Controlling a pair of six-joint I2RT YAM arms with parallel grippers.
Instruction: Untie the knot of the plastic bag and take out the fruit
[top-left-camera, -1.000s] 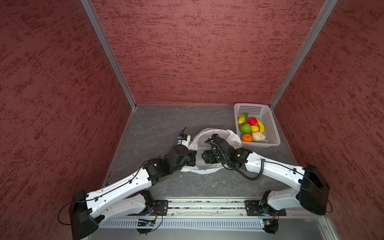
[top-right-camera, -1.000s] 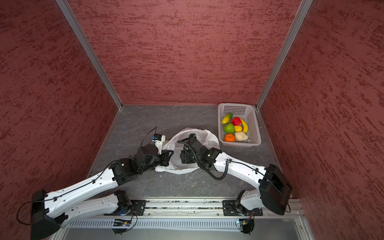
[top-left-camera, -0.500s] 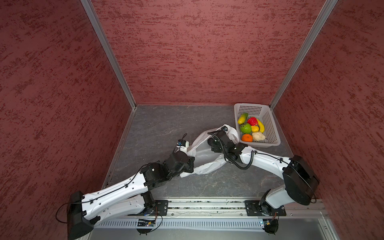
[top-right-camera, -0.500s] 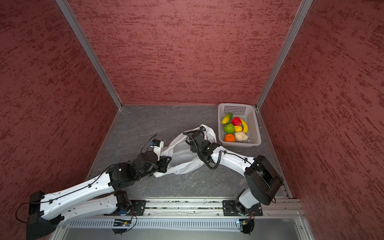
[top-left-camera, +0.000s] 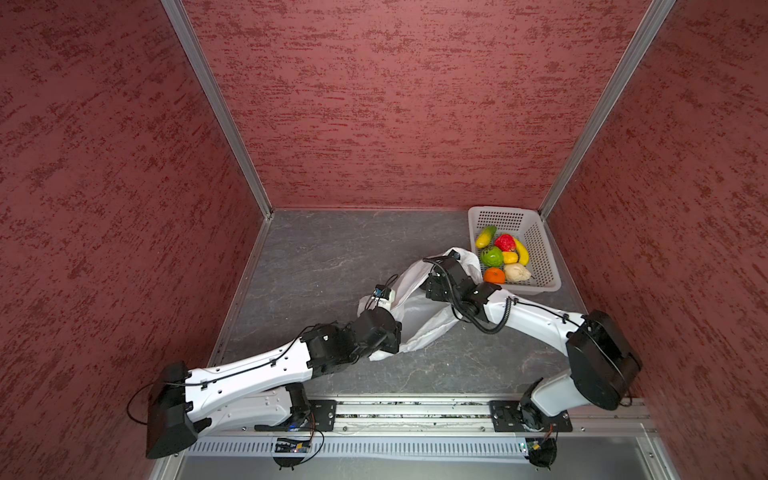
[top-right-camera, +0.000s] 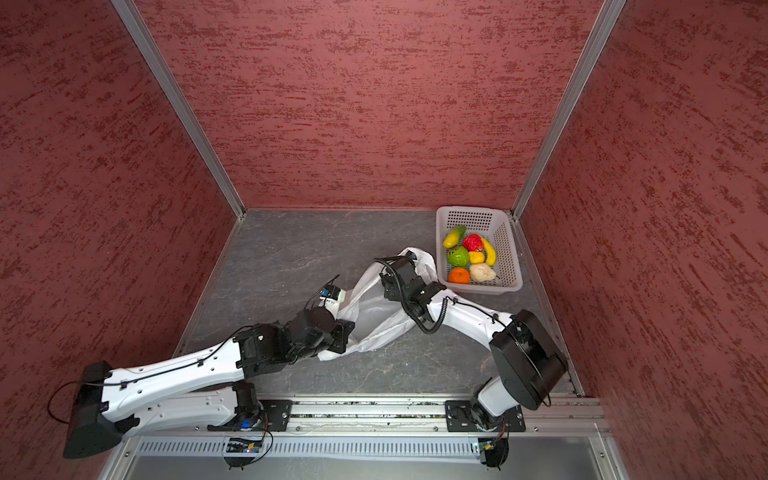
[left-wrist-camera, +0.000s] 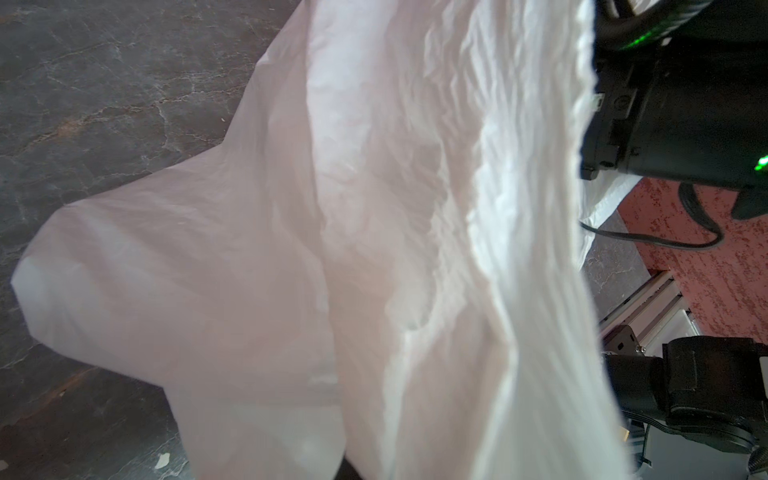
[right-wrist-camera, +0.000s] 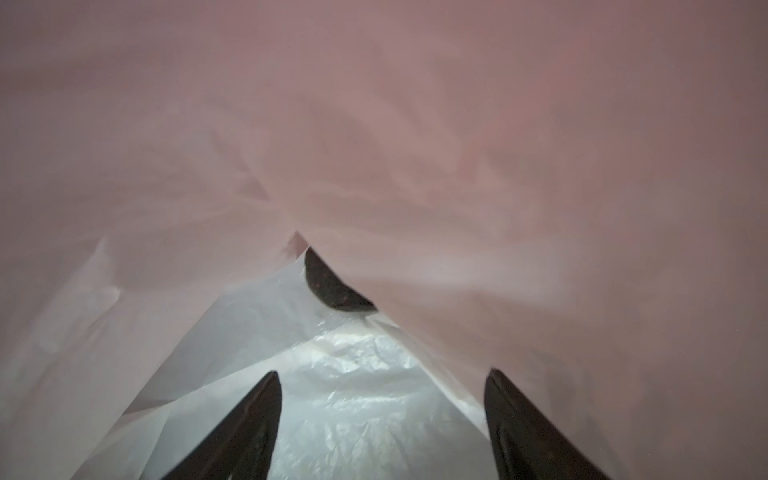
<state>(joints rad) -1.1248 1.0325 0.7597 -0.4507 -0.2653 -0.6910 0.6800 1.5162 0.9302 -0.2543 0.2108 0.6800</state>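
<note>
The left end effector (top-left-camera: 394, 332) is clenched on the near edge of the plastic bag (top-left-camera: 415, 307). The bag is stretched between both arms over the grey table (top-left-camera: 316, 266). The right end effector (right-wrist-camera: 382, 419) reaches inside it, spread wide and grasping nothing. Just beside the bag, the white basket (top-left-camera: 540, 249) holds colourful fruit (top-left-camera: 494, 257). No fruit lies inside the bag.

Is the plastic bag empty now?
Empty: no fruit lies inside the plastic bag, ahead of the open right gripper.

The plastic bag (top-left-camera: 417, 313) is crinkly, the fruit (top-left-camera: 494, 275) glossy.
</note>
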